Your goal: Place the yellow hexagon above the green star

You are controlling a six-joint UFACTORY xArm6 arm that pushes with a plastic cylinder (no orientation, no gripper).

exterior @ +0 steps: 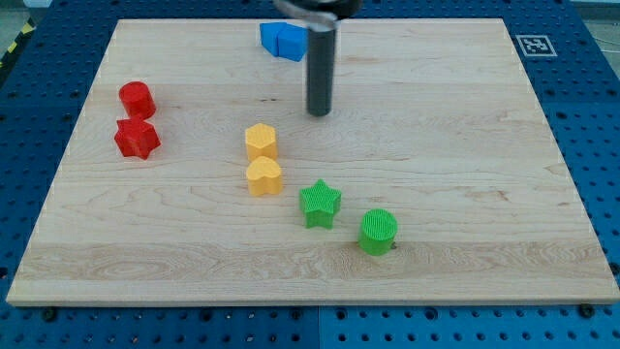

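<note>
1. Up near the view's top, my tip (319, 112) rested on the wooden board (465, 145), apart from every block; the rod carried no pincer, so nothing was held.
2. The yellow hexagon (261, 142) sat below and left of my tip, touching the yellow heart (263, 176) beneath it.
3. The green star (320, 204) lay to the lower right of the heart, with the green cylinder (378, 232) near it.
4. Blue blocks (283, 41) stood at the top; the red blocks (137, 119) stayed at the left.

Two red blocks (137, 118), two yellow blocks (262, 159), two green blocks (349, 218), two blue blocks (282, 40).
</note>
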